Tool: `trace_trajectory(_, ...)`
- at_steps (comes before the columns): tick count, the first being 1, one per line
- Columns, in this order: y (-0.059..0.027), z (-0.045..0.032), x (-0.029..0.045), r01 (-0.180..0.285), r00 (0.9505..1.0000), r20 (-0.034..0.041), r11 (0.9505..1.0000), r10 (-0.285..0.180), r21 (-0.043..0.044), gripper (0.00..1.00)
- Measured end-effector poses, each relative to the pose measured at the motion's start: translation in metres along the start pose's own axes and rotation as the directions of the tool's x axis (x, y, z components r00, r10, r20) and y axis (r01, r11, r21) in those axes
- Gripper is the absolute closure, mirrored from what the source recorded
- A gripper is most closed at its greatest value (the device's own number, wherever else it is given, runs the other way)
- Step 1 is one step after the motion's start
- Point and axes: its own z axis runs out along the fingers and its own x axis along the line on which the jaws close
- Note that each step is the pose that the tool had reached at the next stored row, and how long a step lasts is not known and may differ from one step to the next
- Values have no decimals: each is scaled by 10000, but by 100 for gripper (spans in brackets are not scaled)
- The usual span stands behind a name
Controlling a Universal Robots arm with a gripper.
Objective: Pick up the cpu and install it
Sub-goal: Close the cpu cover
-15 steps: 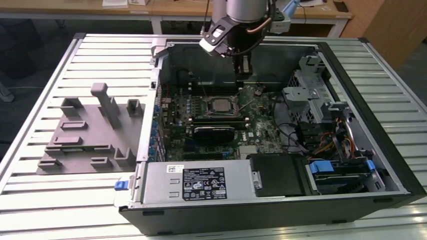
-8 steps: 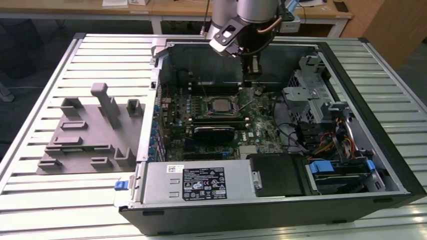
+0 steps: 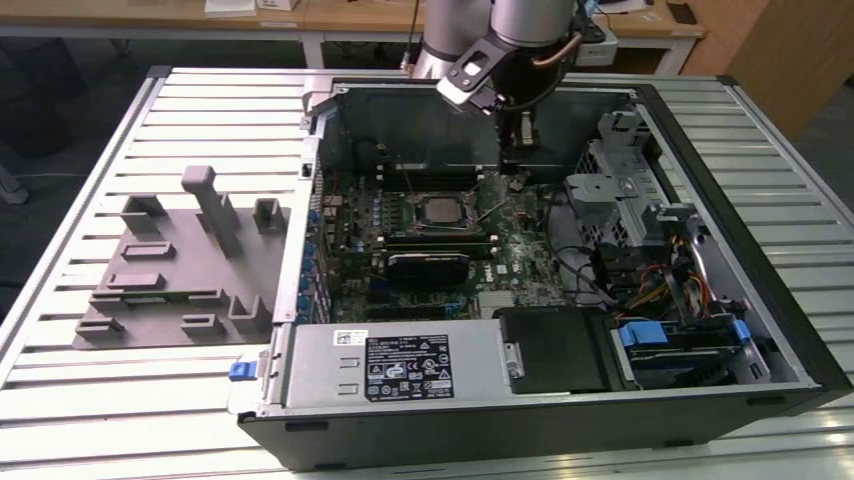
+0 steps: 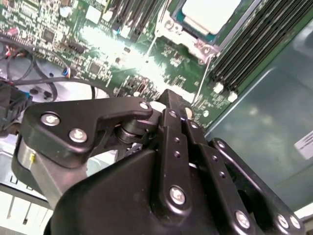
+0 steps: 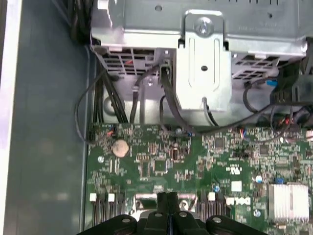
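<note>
The cpu (image 3: 438, 212) lies flat in its socket on the green motherboard (image 3: 521, 265) inside the open computer case, its silver top showing. In the second wrist view the cpu (image 4: 209, 13) sits framed by the metal socket bracket. My gripper (image 3: 514, 172) hangs inside the case just to the exterior view's right of the socket, above the board. Its black fingers (image 5: 165, 201) are pressed together with nothing between them in both wrist views. A thin wire socket lever (image 4: 204, 78) runs from the socket corner toward my gripper (image 4: 168, 97).
Memory slots (image 4: 254, 44) flank the socket. A metal drive cage (image 5: 203, 63) with black cables (image 5: 166, 98) stands at the exterior view's right. A power supply (image 3: 387, 365) fills the case's near side. A grey fixture block (image 3: 174, 270) rests on the slatted table at the left.
</note>
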Motion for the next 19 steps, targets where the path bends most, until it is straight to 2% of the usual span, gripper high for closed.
trace_trajectory(9,108,81,3,0,10000,2,10000,0,1,89)
trace_trajectory(19,132,227,7,-3,10000,2,10000,3,1,89)
